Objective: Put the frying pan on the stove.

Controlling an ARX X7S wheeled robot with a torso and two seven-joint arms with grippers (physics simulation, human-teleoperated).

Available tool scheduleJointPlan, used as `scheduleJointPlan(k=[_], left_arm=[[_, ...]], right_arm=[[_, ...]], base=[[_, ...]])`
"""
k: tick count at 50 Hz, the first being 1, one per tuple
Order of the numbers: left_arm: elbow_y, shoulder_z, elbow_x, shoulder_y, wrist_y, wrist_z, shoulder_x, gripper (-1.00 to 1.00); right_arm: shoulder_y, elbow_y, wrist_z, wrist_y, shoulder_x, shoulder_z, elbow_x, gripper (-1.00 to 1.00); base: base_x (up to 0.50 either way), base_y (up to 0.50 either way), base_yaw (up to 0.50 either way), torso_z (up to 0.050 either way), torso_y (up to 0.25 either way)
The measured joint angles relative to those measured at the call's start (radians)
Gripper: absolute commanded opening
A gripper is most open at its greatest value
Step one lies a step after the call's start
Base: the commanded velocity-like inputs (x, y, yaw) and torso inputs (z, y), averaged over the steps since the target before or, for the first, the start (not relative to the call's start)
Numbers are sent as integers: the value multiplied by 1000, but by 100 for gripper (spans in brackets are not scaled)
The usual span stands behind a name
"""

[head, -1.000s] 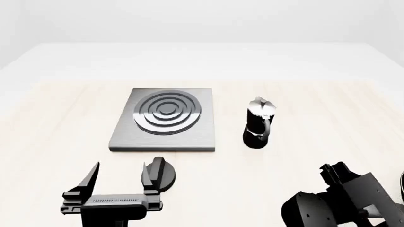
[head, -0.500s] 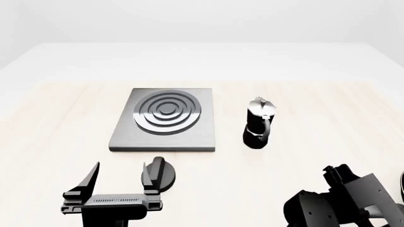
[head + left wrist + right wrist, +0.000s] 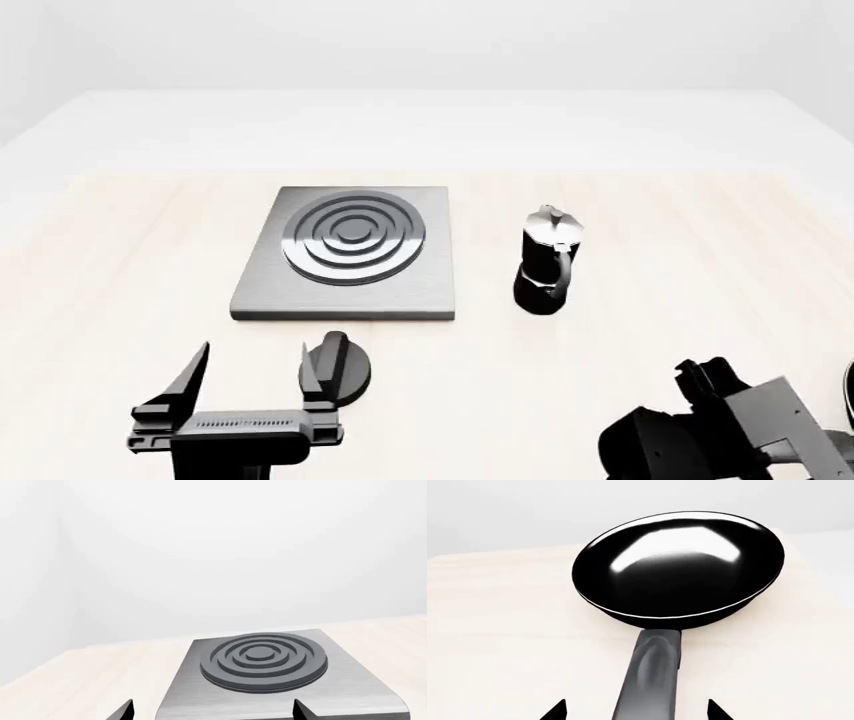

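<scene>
From my seat the head camera shows the stove (image 3: 350, 255) sitting flat on the light wood table (image 3: 107, 270), burner rings bare, nothing on it. The little moka pot (image 3: 547, 260) stands upright off to the stove's right side, near it but not touching. A small black round knob (image 3: 344, 366) sits on the table just in front of the stove's near edge.

My left gripper (image 3: 254, 375) hovers low in front of the stove with its fingers spread wide apart and nothing between them. The right-hand finger of that gripper sits right against the knob in the head view; I can't tell if it's actually touching. The left wrist camera looks straight over the stove (image 3: 267, 672), with just the two fingertips poking into frame, apart from each other.

The frying pan (image 3: 677, 567) shows properly only in the right wrist camera: it's lying on the table, glossy black bowl away from the camera, handle pointing straight back toward it. My right gripper (image 3: 635, 711) has its two fingertips showing either side of the handle, spread, with clear gaps to the handle, so it's open and not gripping. In the head view the right arm is down at the lower right corner, and only a thin black sliver at the right edge could be the pan, well apart from the stove.
</scene>
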Motion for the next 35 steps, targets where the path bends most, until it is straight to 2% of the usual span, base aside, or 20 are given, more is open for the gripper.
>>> scheduleJointPlan(k=[19,20,35], left_arm=[[-6,8,-2,-4,2,-7,-4,100],[-6,8,-2,-5,2,-8,-5,100],[-4,13,-4,-4,3,-13,-10,100]], right_arm=[[5,50,-25,-28,1,-1,51,100],[5,52,-25,-29,1,-2,52,-100],[-23,42,-30,-67,7,-9,61,-100]], base=[[0,0,0,0,0],[0,0,0,0,0],[0,0,0,0,0]])
